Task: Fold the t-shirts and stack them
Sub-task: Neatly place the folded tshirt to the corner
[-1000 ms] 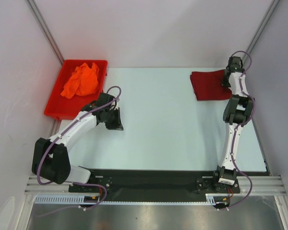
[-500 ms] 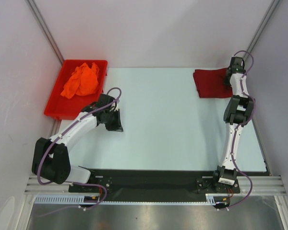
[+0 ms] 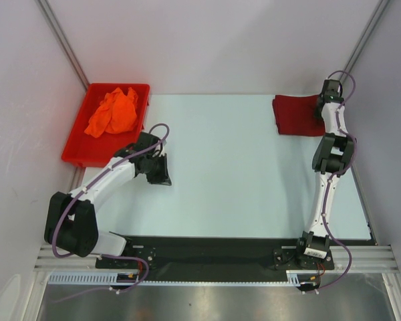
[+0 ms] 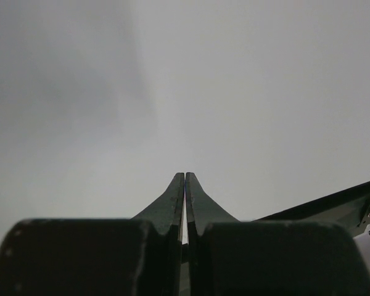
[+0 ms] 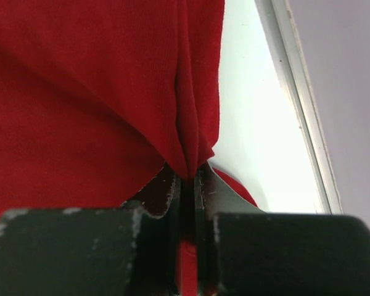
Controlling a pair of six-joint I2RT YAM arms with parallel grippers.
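Note:
The maroon t-shirt (image 3: 295, 114), folded into a flat rectangle, lies at the far right corner of the table. My right gripper (image 3: 319, 111) is at its right edge and is shut on a pinch of the maroon cloth (image 5: 111, 92), which fills the right wrist view above the jaws. The orange t-shirt (image 3: 113, 111) lies crumpled in the red bin. My left gripper (image 3: 162, 171) hangs over the table left of centre, shut and empty; its wrist view shows the closed fingertips (image 4: 172, 197) against the blank table top and its dark front edge.
The red plastic bin (image 3: 77, 148) stands at the far left corner of the table. The table's right rim (image 5: 296, 92) runs close beside the right gripper. Grey walls enclose the cell on three sides.
My right gripper has pulled the folded maroon t-shirt a little to the right, toward the far right corner. The left arm has barely moved.

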